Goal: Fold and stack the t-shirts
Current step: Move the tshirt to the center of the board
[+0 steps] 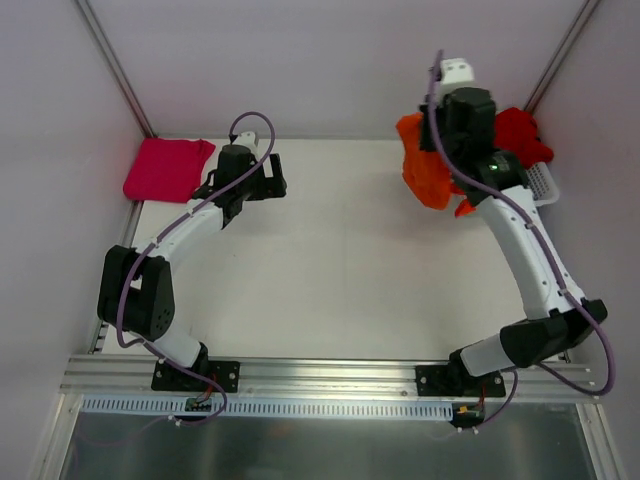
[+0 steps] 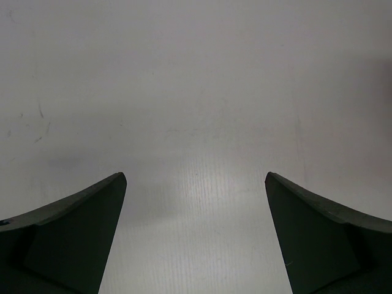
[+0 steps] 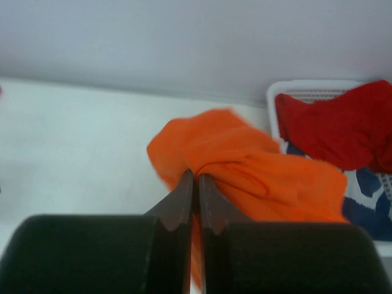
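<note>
My right gripper [image 3: 196, 176] is shut on the bright orange t-shirt [image 3: 257, 171] and holds it bunched and hanging at the back right [image 1: 425, 170], beside the basket. The red t-shirt [image 3: 337, 128] lies in the white basket [image 3: 306, 87]; it also shows in the top view [image 1: 522, 135]. Under it a blue t-shirt with white print [image 3: 367, 196] shows. A folded magenta-pink t-shirt [image 1: 165, 167] lies flat at the back left. My left gripper [image 2: 196, 177] [image 1: 262, 180] is open and empty over bare table [image 2: 196, 110], just right of the pink shirt.
The white lattice basket [image 1: 543, 183] stands at the back right edge of the table. Pale walls with metal posts [image 1: 115, 65] close the back and sides. A metal rail [image 1: 320, 375] runs along the near edge by the arm bases.
</note>
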